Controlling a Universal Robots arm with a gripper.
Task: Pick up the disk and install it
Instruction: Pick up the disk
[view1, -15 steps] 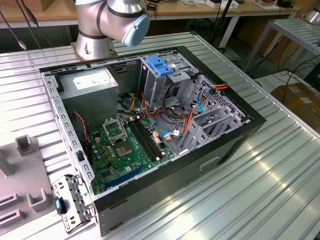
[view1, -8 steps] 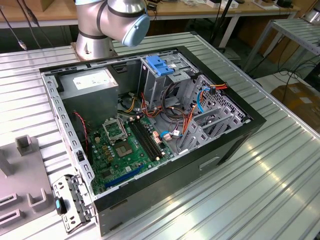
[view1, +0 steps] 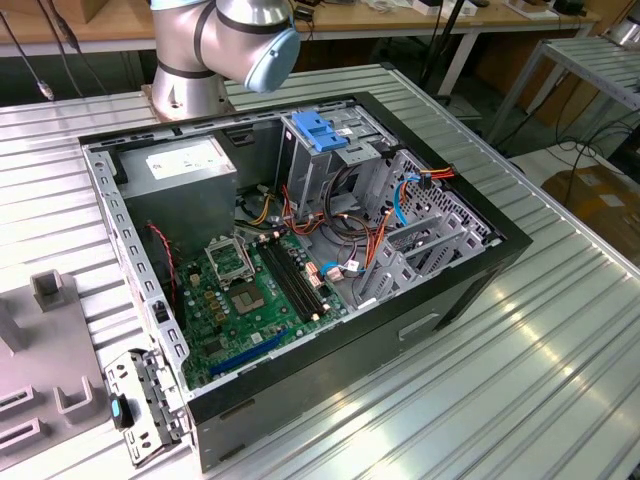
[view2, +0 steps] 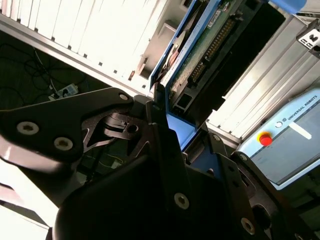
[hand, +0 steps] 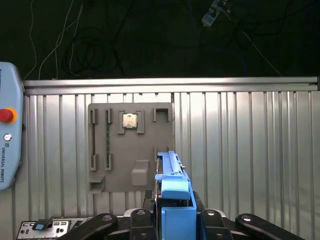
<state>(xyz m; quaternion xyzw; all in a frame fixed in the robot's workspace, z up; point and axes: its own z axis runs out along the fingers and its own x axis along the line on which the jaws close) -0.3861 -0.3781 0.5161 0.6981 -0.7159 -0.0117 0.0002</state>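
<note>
Disk (hand: 169, 182), just one, blue-railed, edge-on in tight grip of one tool (hand: 172, 220).

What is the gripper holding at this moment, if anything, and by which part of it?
The gripper holds the disk, clamped at the blue-railed end nearest the wrist; the rest of the disk sticks out free.

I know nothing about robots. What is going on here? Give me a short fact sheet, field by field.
Held item: the disk, blue-railed, seen edge-on
Holder: pincer, shut on the disk
Surface: ribbed metal table
On the table: grey fixture plate carrying a chip
Computer case: open, motherboard exposed
</note>
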